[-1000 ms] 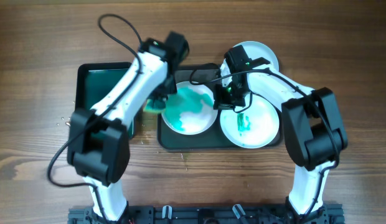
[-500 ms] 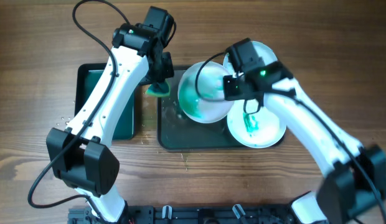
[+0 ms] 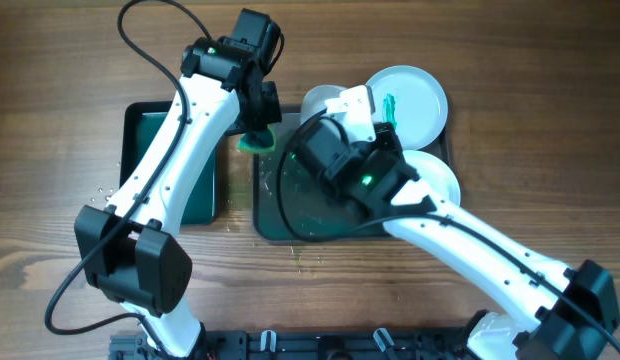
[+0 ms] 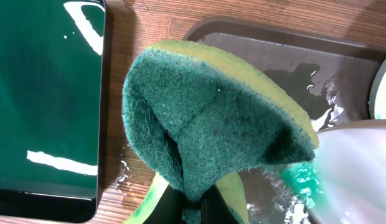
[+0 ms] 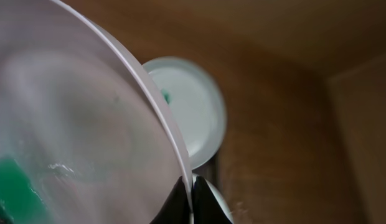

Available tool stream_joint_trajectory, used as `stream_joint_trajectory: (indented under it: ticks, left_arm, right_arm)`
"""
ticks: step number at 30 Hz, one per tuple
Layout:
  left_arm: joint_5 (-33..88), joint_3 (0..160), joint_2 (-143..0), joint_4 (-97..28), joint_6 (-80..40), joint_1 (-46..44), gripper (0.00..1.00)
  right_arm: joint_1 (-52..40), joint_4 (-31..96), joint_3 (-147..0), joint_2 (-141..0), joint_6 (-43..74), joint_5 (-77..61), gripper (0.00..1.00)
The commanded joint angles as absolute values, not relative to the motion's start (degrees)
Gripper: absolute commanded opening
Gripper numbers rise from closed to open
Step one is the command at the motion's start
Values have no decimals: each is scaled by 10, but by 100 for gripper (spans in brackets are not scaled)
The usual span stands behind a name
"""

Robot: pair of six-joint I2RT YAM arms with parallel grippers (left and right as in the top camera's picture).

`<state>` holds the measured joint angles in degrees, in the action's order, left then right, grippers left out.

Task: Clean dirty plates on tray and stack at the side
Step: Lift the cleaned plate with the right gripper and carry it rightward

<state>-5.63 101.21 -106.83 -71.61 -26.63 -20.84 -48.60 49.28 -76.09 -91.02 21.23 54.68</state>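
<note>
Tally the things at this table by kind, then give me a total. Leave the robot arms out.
Plates: 3 (one held up, two lying flat)
Trays: 2 (big dark tray, small green-lined tray)
Sponges: 1
Total: 6

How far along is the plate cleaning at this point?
Done: nothing clearly. The far plate lies at the far right corner of the tray and carries a small green mark. In hand: the right gripper is shut on the rim of the lifted plate, which shows green, and the left gripper holds the sponge close by it. Left: wiping it, cleaning the third plate on the tray, then stacking.
</note>
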Motion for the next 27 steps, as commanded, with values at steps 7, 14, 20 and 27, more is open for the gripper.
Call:
stream_joint_trajectory:
  ticks: [7, 14, 20, 27]
  left_arm:
    - [-50, 1019, -1061, -714, -257, -207, 4]
    - [-50, 1019, -1061, -714, -257, -207, 4]
    - [-50, 1019, -1061, -714, -257, -207, 4]
    - [-50, 1019, -1061, -715, -257, -207, 4]
  right_arm:
    - [-544, 487, -761, -901, 224, 796, 4]
    - [-545, 487, -761, -901, 205, 818, 4]
    - [-545, 487, -761, -901, 204, 810, 4]
    - [-540, 487, -761, -901, 212, 697, 4]
